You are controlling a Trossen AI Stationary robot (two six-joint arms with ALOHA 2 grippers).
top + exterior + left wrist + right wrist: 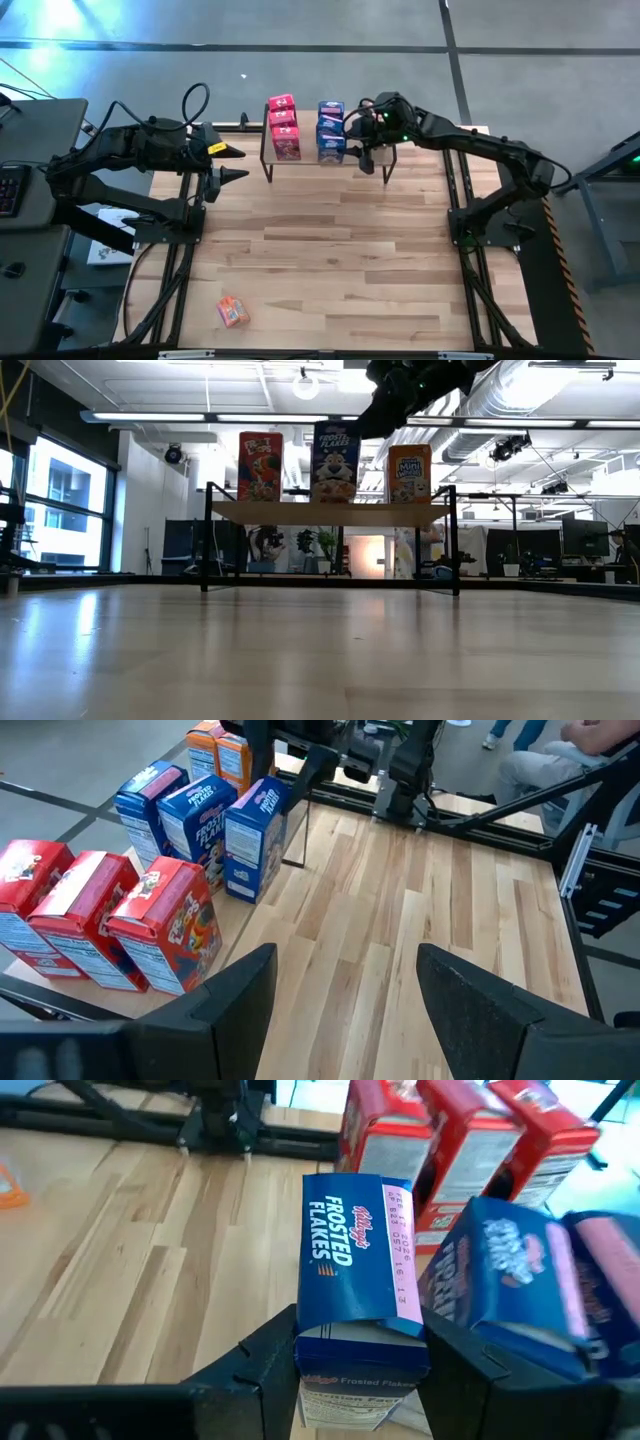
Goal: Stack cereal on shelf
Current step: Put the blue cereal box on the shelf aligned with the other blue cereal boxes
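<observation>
The right gripper is clamped on a blue Frosted Flakes box, fingers pressed against its two sides, right over the shelf at the far edge of the table. In the high view that gripper sits just right of the blue row, so this box looks like it is going in, or has just gone in, as the near member of that row; whether it rests on the board yet I cannot tell.

Out from there: two more blue boxes stand beside it, and left of them three red boxes stand in a neat line front to back. On the right part of the shelf, orange boxes show past the blue ones in the left wrist view, at least two, though the arm hides much of them.

The left gripper waits left of the shelf, fingers spread and empty, pointing towards the red row.

One orange box lies alone on the table, near the front edge on the left, well apart from everything.

By my reckoning the job is nearly there: red done, blue being finished, and that stray orange box left to fetch and set.
</observation>
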